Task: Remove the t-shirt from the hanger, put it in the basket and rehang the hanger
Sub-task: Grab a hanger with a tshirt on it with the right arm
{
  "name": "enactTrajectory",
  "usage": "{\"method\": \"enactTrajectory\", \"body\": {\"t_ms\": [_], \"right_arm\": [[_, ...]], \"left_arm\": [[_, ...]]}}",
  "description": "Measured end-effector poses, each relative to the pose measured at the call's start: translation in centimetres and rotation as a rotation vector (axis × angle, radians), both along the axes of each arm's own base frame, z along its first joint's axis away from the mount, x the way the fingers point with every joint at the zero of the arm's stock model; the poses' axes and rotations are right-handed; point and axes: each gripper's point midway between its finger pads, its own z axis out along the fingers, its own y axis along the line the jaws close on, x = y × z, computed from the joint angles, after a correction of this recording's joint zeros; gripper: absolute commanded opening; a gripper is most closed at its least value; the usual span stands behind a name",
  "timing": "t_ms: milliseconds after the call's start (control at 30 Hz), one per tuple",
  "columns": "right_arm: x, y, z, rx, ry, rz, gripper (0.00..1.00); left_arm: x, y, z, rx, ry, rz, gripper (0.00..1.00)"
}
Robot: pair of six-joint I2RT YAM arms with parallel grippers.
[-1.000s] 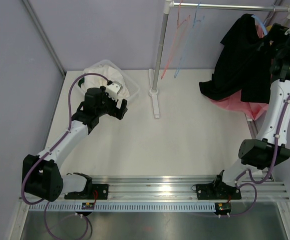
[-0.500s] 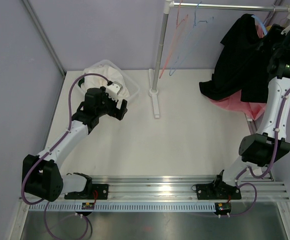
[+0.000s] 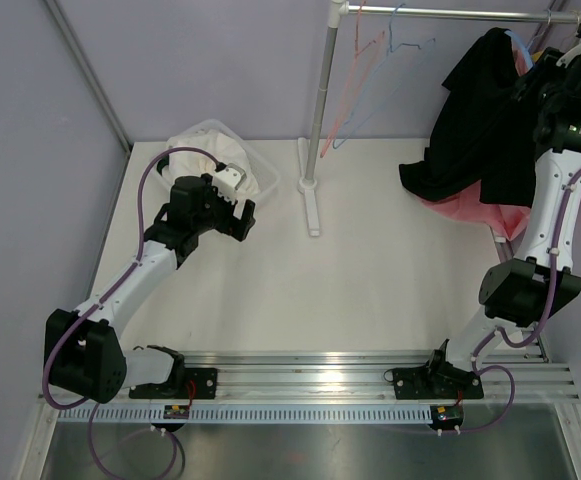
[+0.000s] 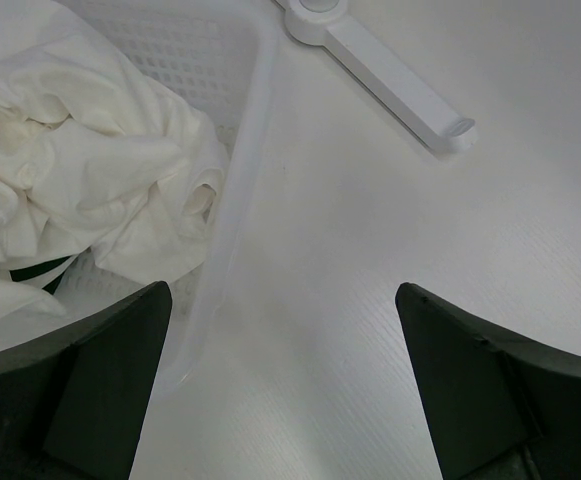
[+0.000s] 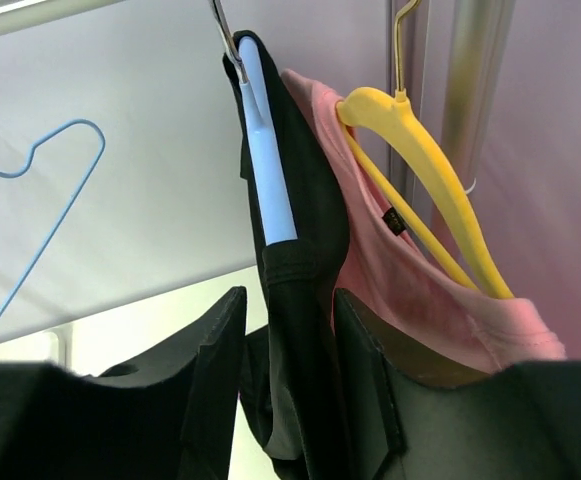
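- Because the black t-shirt [image 5: 305, 300] is thin knit cloth, I judge it light, limp and a little stretchy: it will fold and slide rather than resist. It hangs at the right end of the rail [image 3: 450, 13], draped over a pale blue hanger [image 5: 268, 170], with its lower part falling in loose folds below the rail.
- The best hold looks like the shoulder beside the collar, just under the rail. The seamed cloth is thickest there, and a pull runs down along the hanger's arm.
- The right gripper [image 5: 290, 310] is at that spot under the rail, one finger on each side of the shoulder fabric. The jaws stand partly apart, and I cannot tell whether they are pinching the cloth yet.
- The hanger only hooks over the rail, so it can swing or lift. A sharp tug may drag it along instead of freeing the neck opening.
- A pink shirt [image 5: 410, 290] on a yellow hanger [image 5: 420, 180] hangs on the rail right beside the black one and presses against it. A deep bite could catch both.
- The left gripper [image 4: 282, 295] is well apart from the rail, fingers spread wide and holding nothing.
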Motion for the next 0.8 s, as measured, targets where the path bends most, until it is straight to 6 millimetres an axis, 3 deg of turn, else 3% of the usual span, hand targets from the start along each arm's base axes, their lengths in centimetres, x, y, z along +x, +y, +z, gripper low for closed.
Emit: {"method": "enactTrajectory", "body": {"t_ms": [500,800], "right_arm": [[1.0,0.5,-0.7,0.018,0.006,0.041,0.28],[1.4,1.8,-0.8,0.036,-0.006,0.110,0.23]], "left_arm": [[0.0,-0.1,0.1,0.003,0.000,-0.004,0.99],[-0.1,-0.2,0.1,0.009,-0.003,-0.014,0.99]]}}
